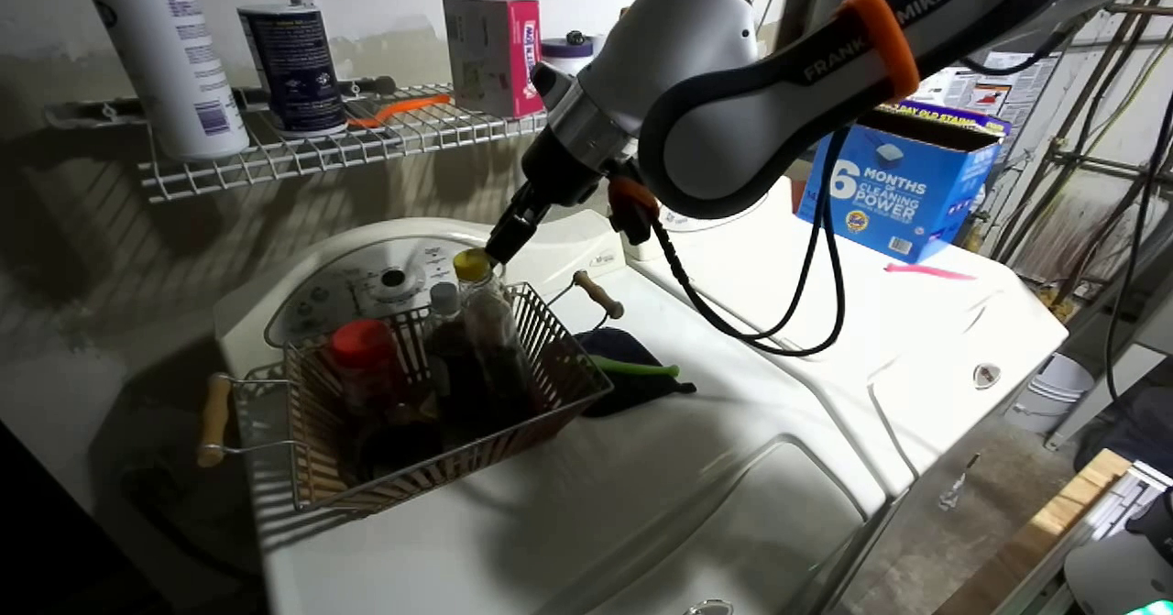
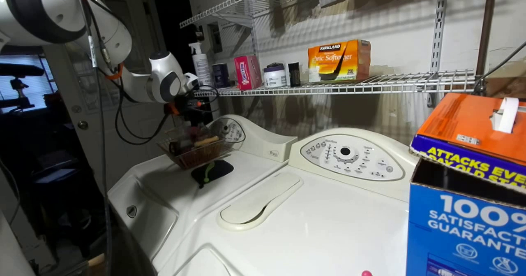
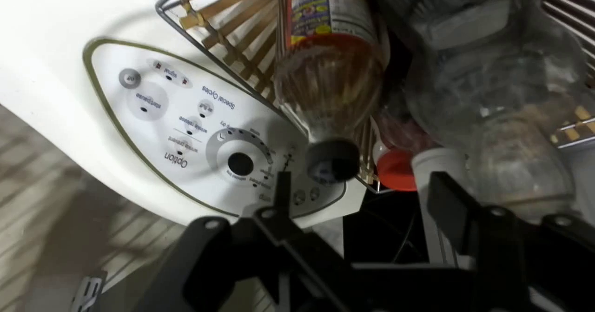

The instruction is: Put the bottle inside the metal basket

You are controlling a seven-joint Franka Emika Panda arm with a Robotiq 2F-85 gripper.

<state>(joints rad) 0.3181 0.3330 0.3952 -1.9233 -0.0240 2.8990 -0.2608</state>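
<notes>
In an exterior view gloom makes a jumble of what the basket (image 2: 201, 156) holds, and in the wrist view clear shapes (image 3: 497, 65) blur together near the edge. My jaws stand well apart. The bottle (image 1: 493, 322) is inside the basket, its foot sunk in shadow, its yellow cap just beside my gripper (image 1: 502, 245); whether we touch, I can't tell. The basket has narrow slats under a wire rim, flaring sides and wooden handles (image 1: 215, 421). The bottle is smooth and see-through, tapering to the neck, perhaps brown lower down.
</notes>
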